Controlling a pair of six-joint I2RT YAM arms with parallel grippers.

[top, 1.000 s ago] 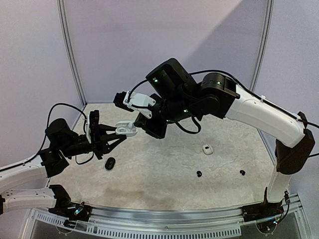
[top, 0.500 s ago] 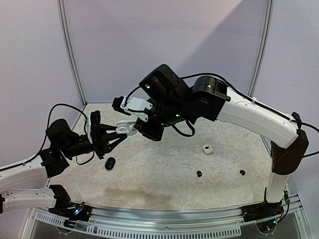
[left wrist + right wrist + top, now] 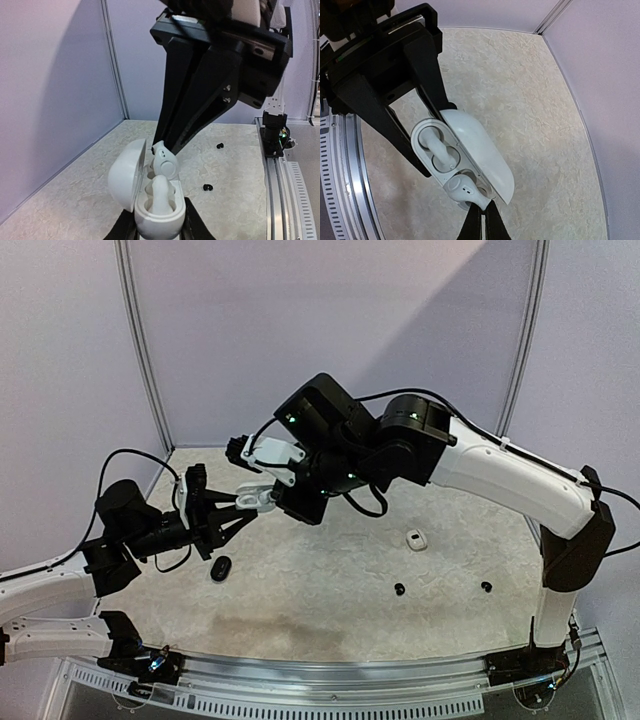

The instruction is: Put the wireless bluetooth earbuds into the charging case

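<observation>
Right gripper (image 3: pixel 483 220): fingertips pinched on a white bud (image 3: pixel 462 189); the black fingers slant down onto the case from above.
Left gripper (image 3: pixel 246 506): clamped on the base of the open case (image 3: pixel 470 145), one finger on each side, holding it up in the air above the table (image 3: pixel 330 620).
Right arm: stretched far across toward the left, wrist bent down over the case.
Left arm: low, forearm reaching inward and up to the case.
White bud: at the case's empty slot, touching its rim, tilted and not fully down.
Seated bud (image 3: pixel 436 145): in the case's other slot, stem down in its well.
Case: smooth white plastic, pebble-shaped, lid hinged back.
Black case (image 3: pixel 221 568): an oval lying on the table below the held case.
White case (image 3: pixel 416 540): on the table, well to the right of the held case.
Black buds (image 3: pixel 399 588) (image 3: pixel 486 586): apart on the table, farther right and nearer the arm bases.
Table: pale, mottled, fibrous texture.
</observation>
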